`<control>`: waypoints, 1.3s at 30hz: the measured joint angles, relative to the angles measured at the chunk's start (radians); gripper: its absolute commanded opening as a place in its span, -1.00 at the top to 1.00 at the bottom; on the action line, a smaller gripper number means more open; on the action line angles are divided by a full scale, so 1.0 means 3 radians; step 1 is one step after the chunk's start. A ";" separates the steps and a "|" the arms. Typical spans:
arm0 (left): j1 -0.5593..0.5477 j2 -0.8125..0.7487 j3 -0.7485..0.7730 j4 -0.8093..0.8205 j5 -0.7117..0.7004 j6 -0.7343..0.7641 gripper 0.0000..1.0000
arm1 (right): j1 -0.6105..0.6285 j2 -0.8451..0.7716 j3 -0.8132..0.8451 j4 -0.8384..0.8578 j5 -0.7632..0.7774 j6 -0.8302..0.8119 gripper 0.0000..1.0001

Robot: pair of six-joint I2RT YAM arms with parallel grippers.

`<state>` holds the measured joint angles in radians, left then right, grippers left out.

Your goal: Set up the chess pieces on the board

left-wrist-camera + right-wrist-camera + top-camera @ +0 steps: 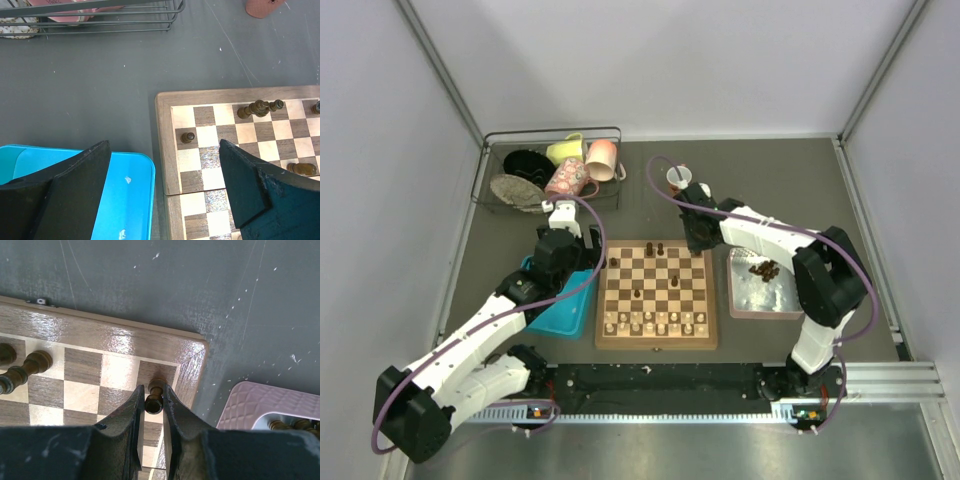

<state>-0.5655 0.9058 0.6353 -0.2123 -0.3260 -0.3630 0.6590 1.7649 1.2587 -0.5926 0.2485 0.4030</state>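
The board [656, 341] lies mid-table. A few dark chess pieces [654, 247] stand along its far rows. More dark pieces [762, 268] lie in the grey tray [760, 300] to its right. My right gripper [698, 238] is shut on a dark piece [154, 404] whose base rests on the board's far right corner square; in the right wrist view the gripper [152, 387] has its fingers tight on either side. My left gripper [563, 248] is open and empty; in the left wrist view it [164, 147] hangs over the board's left frame [165, 150] and the blue tray [125, 200].
A dark pawn [188, 136] stands near the board's far left; another dark piece [301, 169] stands upright. Pale chessmen [655, 322] fill the near rows. A wire basket [617, 140] holding cups is at the back left. A small white cup [678, 177] stands behind the right gripper.
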 measured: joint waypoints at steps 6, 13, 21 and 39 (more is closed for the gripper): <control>0.0000 0.0001 0.0000 0.0000 0.0001 0.0000 -0.87 | -0.0046 0.0055 0.0006 0.0014 -0.0028 0.0000 0.84; 0.0000 0.0001 0.0000 0.0001 0.0001 0.0000 -0.87 | -0.0076 0.0075 0.0025 0.0041 -0.0088 -0.0001 0.83; 0.0000 0.0001 0.0000 0.0001 0.0023 -0.0001 -0.86 | -0.0092 0.0080 0.0025 0.0078 -0.0156 -0.0001 0.75; 0.0000 0.0014 0.0000 -0.0003 0.0051 0.0000 -0.86 | -0.0092 0.0080 0.0025 0.0065 -0.0145 -0.0027 0.19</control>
<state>-0.5655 0.9100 0.6353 -0.2131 -0.3107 -0.3630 0.6315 1.7889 1.2663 -0.5732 0.2050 0.3950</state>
